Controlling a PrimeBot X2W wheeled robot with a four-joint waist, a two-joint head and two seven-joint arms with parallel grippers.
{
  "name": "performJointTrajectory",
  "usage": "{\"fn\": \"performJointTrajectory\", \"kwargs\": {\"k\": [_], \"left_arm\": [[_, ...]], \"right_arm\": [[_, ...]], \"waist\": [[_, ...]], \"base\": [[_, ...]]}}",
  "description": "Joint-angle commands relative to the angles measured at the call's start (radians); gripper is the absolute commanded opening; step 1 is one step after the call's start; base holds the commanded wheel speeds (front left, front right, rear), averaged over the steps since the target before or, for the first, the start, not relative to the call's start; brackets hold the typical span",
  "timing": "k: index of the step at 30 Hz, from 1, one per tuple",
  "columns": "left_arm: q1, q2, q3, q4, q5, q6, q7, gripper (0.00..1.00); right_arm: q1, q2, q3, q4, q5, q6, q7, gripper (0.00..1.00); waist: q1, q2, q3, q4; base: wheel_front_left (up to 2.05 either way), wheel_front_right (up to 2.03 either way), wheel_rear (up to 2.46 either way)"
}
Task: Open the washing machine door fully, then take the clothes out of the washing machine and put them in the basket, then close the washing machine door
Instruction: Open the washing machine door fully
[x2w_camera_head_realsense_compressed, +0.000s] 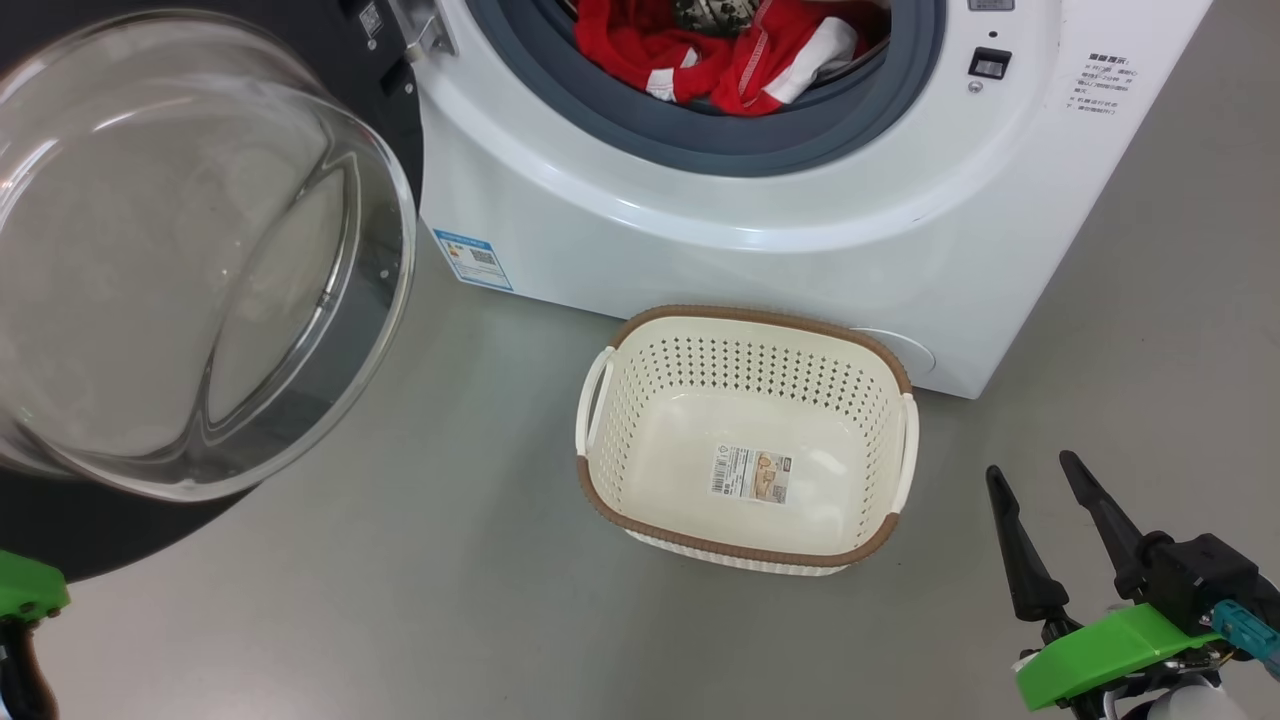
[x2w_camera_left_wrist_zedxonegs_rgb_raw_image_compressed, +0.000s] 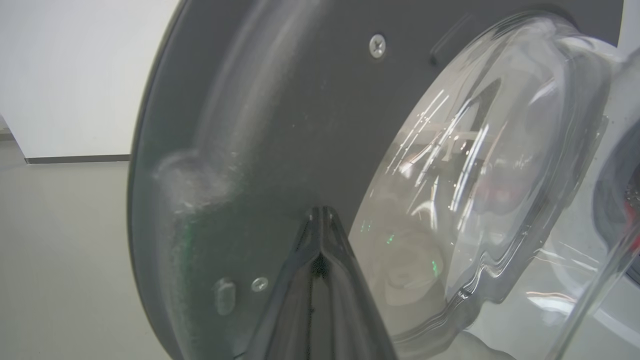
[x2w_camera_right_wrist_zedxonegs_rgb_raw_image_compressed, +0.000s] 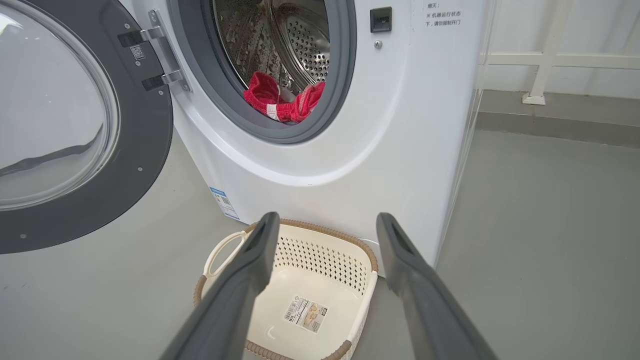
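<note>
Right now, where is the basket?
In the head view the basket sits on the floor in the lower middle, right in front of the washing machine, with the open right tool to its right.

The washing machine door (x2w_camera_head_realsense_compressed: 180, 260) is glossy glass, the drum (x2w_camera_right_wrist_zedxonegs_rgb_raw_image_compressed: 305, 45) shiny steel, the basket (x2w_camera_head_realsense_compressed: 750, 316) smooth plastic.

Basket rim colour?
Brown, woven-look; the basket rim shows best in the head view.
</note>
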Motion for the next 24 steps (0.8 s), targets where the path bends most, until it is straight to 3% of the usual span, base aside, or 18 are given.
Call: {"fn": "performJointTrajectory", "kwargs": {"k": [1,18,19,24], "left_arm": [[-0.023,0.064,0.037,-0.013,0.015,-0.006,-0.005,0.00],[0.042,0.034,0.012,0.002,0.016,-0.049,-0.005,0.00],[0.056,0.028,-0.008,-0.009,0.008,-0.050,-0.005,0.01],[0.147,0.010,-0.083,-0.080,-0.036,-0.050,-0.005,0.26]], "right_arm": [[-0.028,-0.011,0.029,-0.025,-0.002,0.006,-0.009,1.00],[-0.021,0.005,0.039,-0.016,-0.001,0.006,-0.009,1.00],[-0.018,0.008,0.036,-0.016,0.001,0.006,-0.009,1.00],[-0.004,0.016,0.027,-0.019,0.005,0.006,-0.009,1.00]], "waist": [[0.0000,0.0000,-0.001,-0.001],[0.0000,0.0000,-0.059,-0.012],[0.0000,0.0000,-0.065,-0.016],[0.0000,0.0000,-0.091,-0.034]], "base": [[0.00,0.00,0.00],[0.00,0.00,0.00],[0.00,0.00,0.00],[0.00,0.00,0.00]]}}
